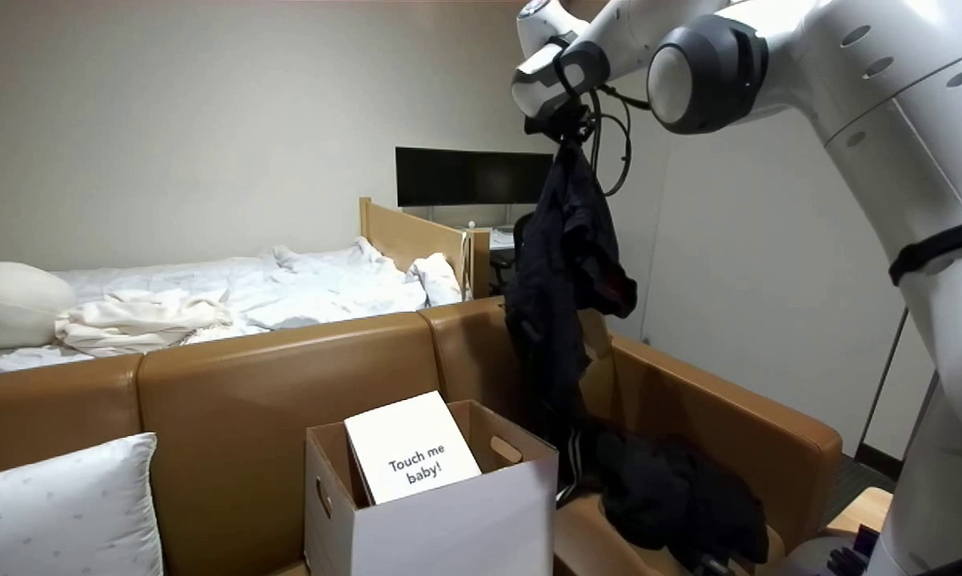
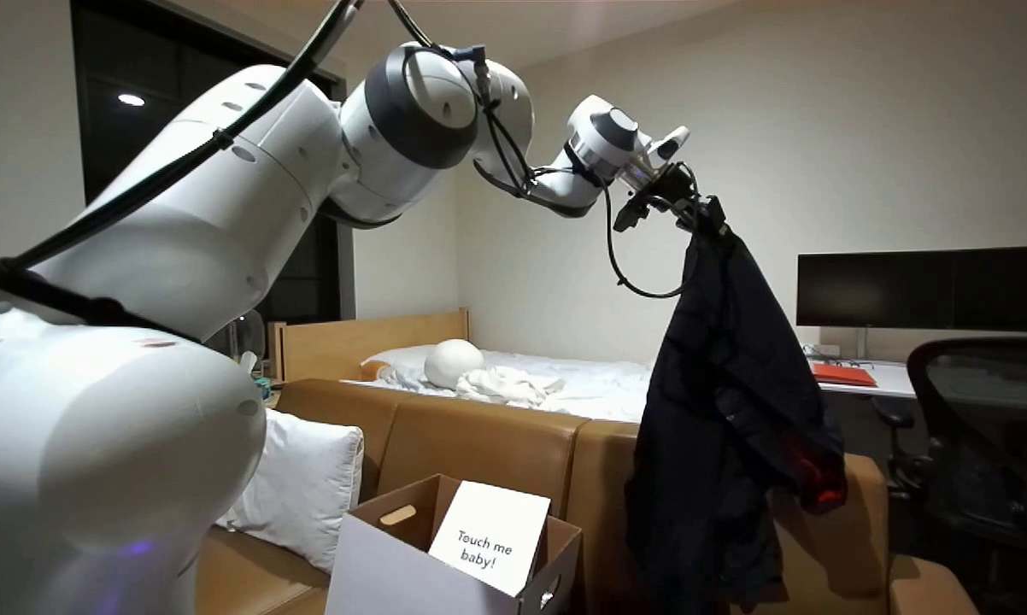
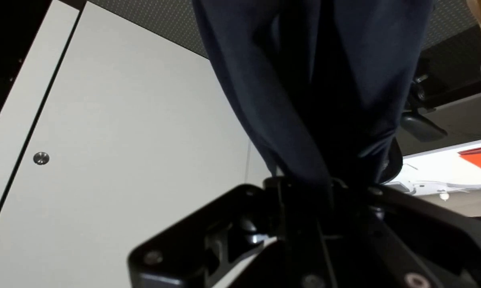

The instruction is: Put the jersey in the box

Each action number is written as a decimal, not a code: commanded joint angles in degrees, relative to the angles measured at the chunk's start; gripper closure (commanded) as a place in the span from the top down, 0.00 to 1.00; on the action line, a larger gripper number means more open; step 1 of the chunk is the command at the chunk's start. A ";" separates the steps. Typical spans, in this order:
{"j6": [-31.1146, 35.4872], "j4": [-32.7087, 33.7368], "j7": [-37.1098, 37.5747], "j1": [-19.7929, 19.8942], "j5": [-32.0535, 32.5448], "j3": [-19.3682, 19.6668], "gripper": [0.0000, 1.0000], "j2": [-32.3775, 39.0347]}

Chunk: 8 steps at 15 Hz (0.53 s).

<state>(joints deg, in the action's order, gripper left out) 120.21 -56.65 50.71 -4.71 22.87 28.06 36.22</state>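
The gripper (image 3: 324,188) has its jaws clamped on the bunched top of a navy jersey (image 2: 727,376), which hangs below them. It should prove light, limp and hard to damage; a deep, gathered hold ought to suit it. Lower than the jaws and aside stands the cardboard box (image 1: 449,528), absent from the wrist view. A dark cloth heap (image 1: 681,496) well below the jaws shows in an exterior view only.

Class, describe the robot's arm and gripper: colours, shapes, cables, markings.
The arm is white and rounded, with dark grey joint bands and small grey ovals. Black cables run along it; a black strap wraps it. The gripper is black, with screw heads.
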 commanded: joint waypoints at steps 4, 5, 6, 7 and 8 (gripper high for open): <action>-5.88 19.94 9.76 2.84 -1.93 -4.07 0.01 5.24; -7.97 23.26 12.18 2.68 -1.70 -4.37 0.01 5.82; -9.83 25.07 14.41 1.16 -3.17 -2.35 0.01 5.85; -12.09 27.00 17.11 0.58 -2.93 -2.23 0.01 5.73; -14.47 28.53 19.89 -0.09 -2.66 -1.92 0.01 5.48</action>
<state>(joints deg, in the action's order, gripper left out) 111.10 -35.55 63.92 -4.11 20.89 24.91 40.32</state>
